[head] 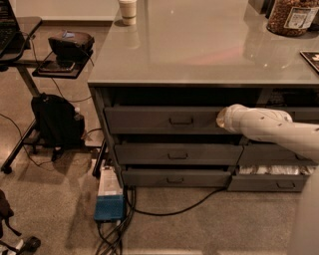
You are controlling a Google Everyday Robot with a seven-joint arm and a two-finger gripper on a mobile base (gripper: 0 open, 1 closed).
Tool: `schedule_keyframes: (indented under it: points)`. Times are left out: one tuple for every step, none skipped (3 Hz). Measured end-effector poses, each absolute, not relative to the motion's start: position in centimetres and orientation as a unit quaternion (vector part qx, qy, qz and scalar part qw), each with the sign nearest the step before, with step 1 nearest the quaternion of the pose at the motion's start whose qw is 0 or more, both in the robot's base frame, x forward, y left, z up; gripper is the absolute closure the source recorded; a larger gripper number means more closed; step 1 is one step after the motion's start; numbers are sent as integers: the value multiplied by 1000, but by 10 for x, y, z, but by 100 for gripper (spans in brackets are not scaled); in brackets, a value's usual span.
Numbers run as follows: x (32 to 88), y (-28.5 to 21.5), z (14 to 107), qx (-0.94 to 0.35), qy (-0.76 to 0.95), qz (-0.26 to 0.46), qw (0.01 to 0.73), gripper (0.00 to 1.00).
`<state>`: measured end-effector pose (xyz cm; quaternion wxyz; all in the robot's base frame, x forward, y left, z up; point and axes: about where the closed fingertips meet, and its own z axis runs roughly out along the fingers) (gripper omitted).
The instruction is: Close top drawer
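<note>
The top drawer is the wide dark-grey front just under the grey countertop, with a small handle at its middle. A dark gap shows above its front, and its inside is hidden. My white arm reaches in from the right. My gripper is at the arm's tip, right against the drawer front and to the right of the handle.
Two shallower grey drawer fronts sit below it. A lower right drawer stands open with pale contents. A cup and a jar stand on the counter. A blue box, cables, a black bag and a side stand are to the left.
</note>
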<state>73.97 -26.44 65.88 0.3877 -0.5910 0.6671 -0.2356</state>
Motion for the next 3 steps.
schedule_keyframes:
  points:
    - [693, -270, 661, -634, 642, -233, 363, 100]
    - [623, -268, 649, -683, 618, -201, 333, 100]
    - [545, -260, 654, -733, 577, -179, 313, 100]
